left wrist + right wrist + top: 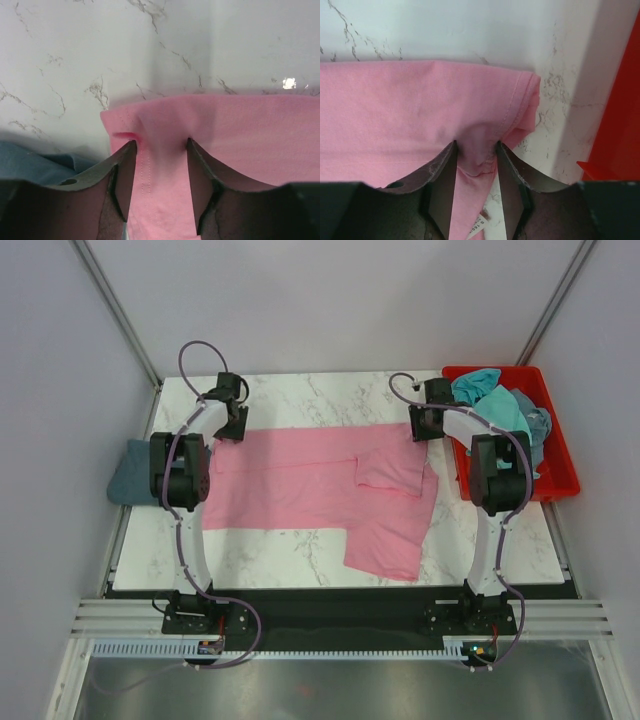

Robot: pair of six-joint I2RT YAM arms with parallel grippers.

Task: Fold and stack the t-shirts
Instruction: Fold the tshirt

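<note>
We see a white, grey-veined marble tabletop (300, 552), boxed in by plain pale grey walls (330, 300) behind and at both sides. Slim metal struts (111, 302) slant up the back corners. Along the near edge run a black strip (330, 605), aluminium rails (110, 620) and a dull reflective metal sheet (330, 690). Light is soft and even; one small glare spot (288, 83) shines on the marble.

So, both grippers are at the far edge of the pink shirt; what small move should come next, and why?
Likely finish closing both grippers, together, to grasp that edge. The left gripper and the right gripper are each still closing on bunched cloth at a far corner of the pink t-shirt, which lies spread on the table.
</note>
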